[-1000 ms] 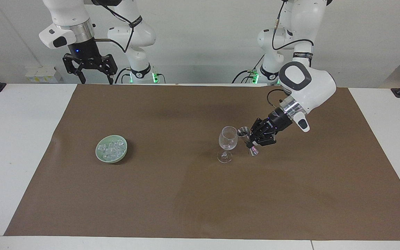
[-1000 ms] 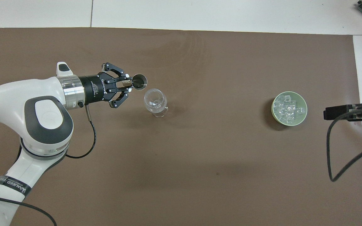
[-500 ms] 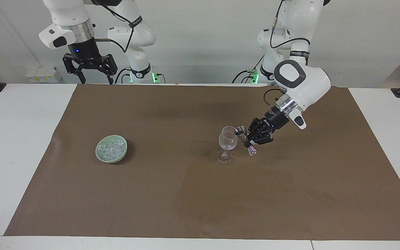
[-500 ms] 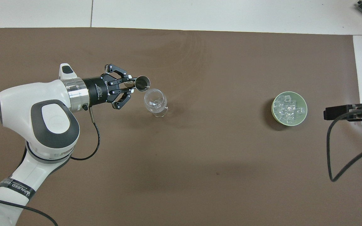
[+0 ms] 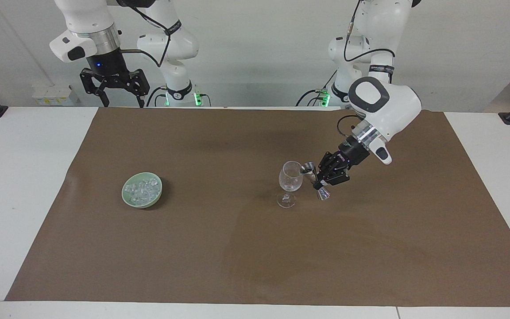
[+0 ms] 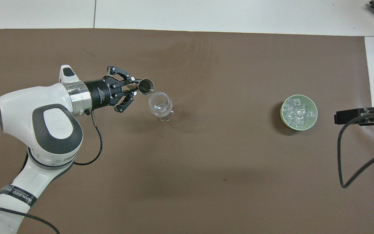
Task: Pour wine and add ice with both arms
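In the facing view, right of centre, your left gripper [image 5: 317, 180] is pinching a small metal jigger [image 5: 313, 178] at its waist, fingertips pressed onto it. The jigger is tilting, its upper cup held just short of the rim of the wine glass [image 5: 290, 183], which is standing upright on the brown mat [image 5: 255, 248] just beside it. In the overhead view the same gripper [image 6: 134, 89] is sitting left of centre, coming in from the lower left, and the jigger's open mouth [image 6: 145, 86] is showing near the edge of the glass [image 6: 160, 105]; you cannot tell from either view whether any liquid is running.

The ice [image 5: 143, 189] is lying heaped in the pale green bowl [image 5: 127, 198] at the left-centre of the facing view, well apart from the glass; in the overhead view the cubes [image 6: 296, 111] and bowl [image 6: 283, 119] are sitting at the right-centre.

Your right gripper [image 5: 119, 103] is waiting raised at the upper left of the facing view, over the mat's top edge, with its jaws spread and nothing between them.
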Robot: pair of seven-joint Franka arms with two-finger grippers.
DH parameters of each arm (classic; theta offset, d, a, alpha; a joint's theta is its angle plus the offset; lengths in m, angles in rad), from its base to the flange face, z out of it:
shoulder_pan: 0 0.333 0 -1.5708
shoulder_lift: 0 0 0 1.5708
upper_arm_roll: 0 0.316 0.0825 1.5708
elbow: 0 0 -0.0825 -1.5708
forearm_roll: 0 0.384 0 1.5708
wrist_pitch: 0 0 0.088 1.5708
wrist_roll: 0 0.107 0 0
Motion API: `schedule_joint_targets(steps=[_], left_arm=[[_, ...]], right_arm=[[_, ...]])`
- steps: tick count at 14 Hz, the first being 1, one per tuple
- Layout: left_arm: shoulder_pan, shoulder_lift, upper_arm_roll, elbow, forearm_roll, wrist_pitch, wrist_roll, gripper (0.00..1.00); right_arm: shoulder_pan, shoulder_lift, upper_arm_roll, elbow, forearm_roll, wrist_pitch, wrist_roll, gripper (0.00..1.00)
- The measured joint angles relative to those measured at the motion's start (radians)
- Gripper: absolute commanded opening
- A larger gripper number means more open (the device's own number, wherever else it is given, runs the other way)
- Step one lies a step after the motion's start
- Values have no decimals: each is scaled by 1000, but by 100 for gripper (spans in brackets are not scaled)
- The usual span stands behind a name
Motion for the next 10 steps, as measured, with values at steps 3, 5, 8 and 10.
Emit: schedule_joint_targets(steps=[3, 5, 8, 10], left_arm=[[-10, -1, 0, 0, 0, 17, 13, 0], [-20, -2, 0, 0, 0, 31, 15, 0], [-38, -5, 0, -1, 0, 59, 34, 0], [-39, -6, 0, -1, 0, 64, 60, 0]], right_arm=[[0, 0, 0, 0, 0, 0, 0, 100], [0, 0, 0, 0, 0, 0, 0, 100], [0, 0, 0, 0, 0, 0, 0, 100], [0, 0, 0, 0, 0, 0, 0, 100]])
